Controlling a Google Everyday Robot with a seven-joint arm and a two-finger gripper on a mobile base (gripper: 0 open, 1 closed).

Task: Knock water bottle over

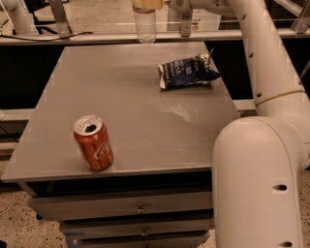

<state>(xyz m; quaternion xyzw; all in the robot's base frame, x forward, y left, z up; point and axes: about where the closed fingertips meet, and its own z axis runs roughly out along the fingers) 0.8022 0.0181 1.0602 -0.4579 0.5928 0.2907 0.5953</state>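
Note:
The water bottle (pixel 145 26) is a clear ribbed plastic bottle at the top edge of the camera view, upright, over the far edge of the grey table (pixel 121 92). Its cap and upper part are cut off or hidden behind the gripper. My gripper (pixel 147 5) with its yellowish fingers is at the very top of the view, closed around the bottle's upper part. The white arm (pixel 252 53) reaches to it from the right side.
An open orange-red soda can (pixel 93 143) stands upright near the table's front left. A crumpled dark blue chip bag (pixel 186 72) lies at the back right. Drawers (pixel 140 209) sit under the tabletop. A railing and floor lie beyond the far edge.

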